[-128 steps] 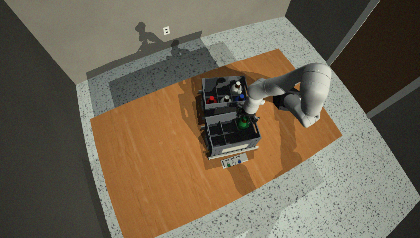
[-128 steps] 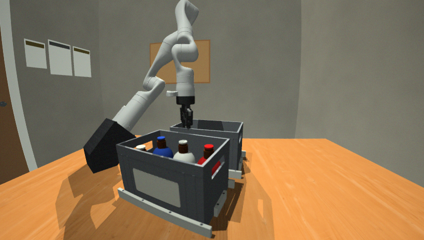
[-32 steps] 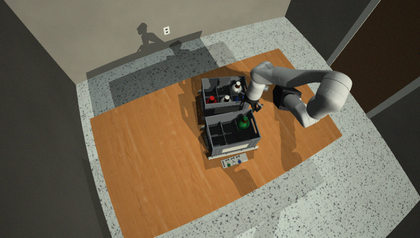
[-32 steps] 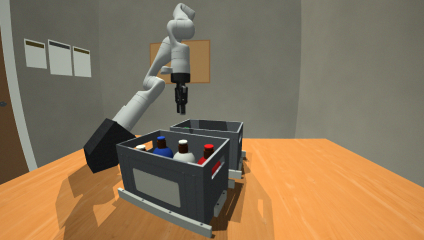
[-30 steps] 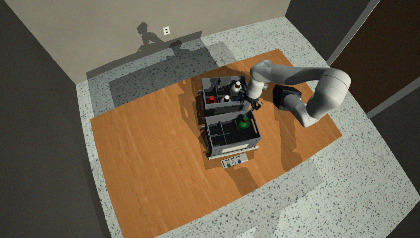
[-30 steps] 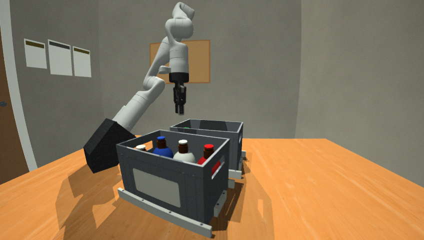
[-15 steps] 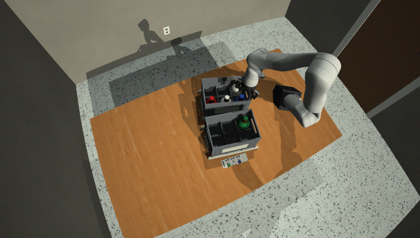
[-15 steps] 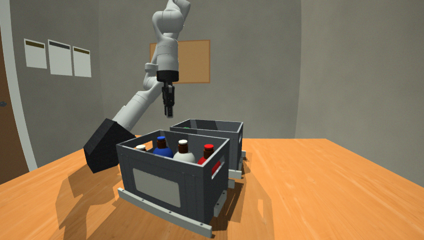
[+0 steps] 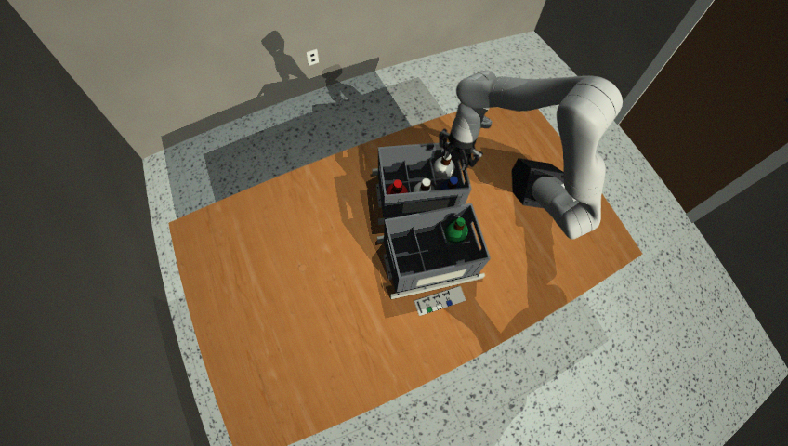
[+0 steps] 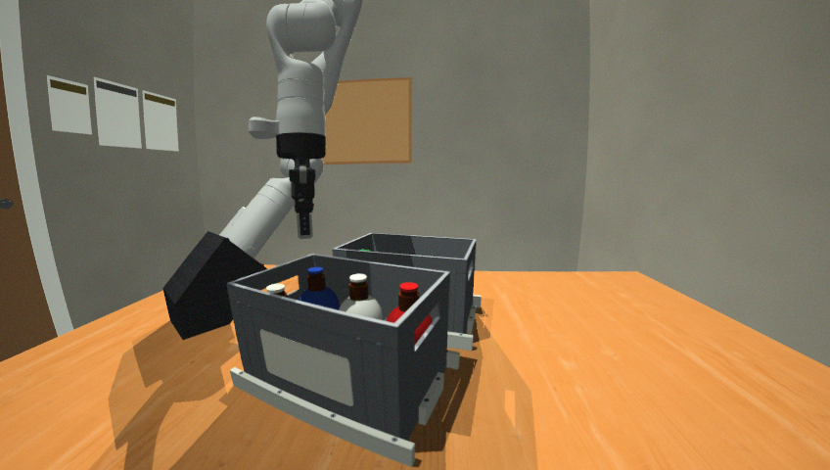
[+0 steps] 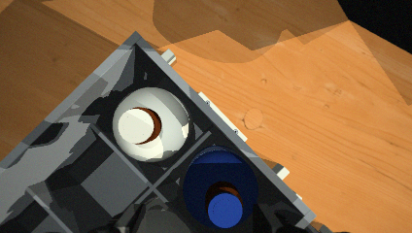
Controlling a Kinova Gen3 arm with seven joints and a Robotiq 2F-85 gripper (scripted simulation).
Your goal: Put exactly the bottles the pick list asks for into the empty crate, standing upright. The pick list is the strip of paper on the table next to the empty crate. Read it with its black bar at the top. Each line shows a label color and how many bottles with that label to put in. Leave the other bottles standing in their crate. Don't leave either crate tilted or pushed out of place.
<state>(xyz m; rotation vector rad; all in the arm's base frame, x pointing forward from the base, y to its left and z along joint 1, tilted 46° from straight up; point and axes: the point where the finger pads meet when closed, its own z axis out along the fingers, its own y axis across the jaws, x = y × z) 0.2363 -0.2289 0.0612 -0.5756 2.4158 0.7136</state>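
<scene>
Released, the black two-finger claw (image 9: 458, 158) (image 10: 304, 226) (image 11: 196, 221) should ease toward the wrist view's five o'clock, centring above the blue-capped round bottle (image 9: 453, 181) (image 10: 317, 296) (image 11: 224, 210) before descending.

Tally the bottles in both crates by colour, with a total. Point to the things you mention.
White round bottles with white caps (image 9: 443, 166) (image 10: 360, 305) (image 11: 170, 112): 2
Blue round bottle with a blue cap (image 9: 453, 181) (image 10: 319, 297) (image 11: 224, 211): 1
Red round bottle with a red cap (image 9: 397, 185) (image 10: 408, 287): 1
Green round bottle with a green cap (image 9: 457, 231): 1
Total: 5
</scene>
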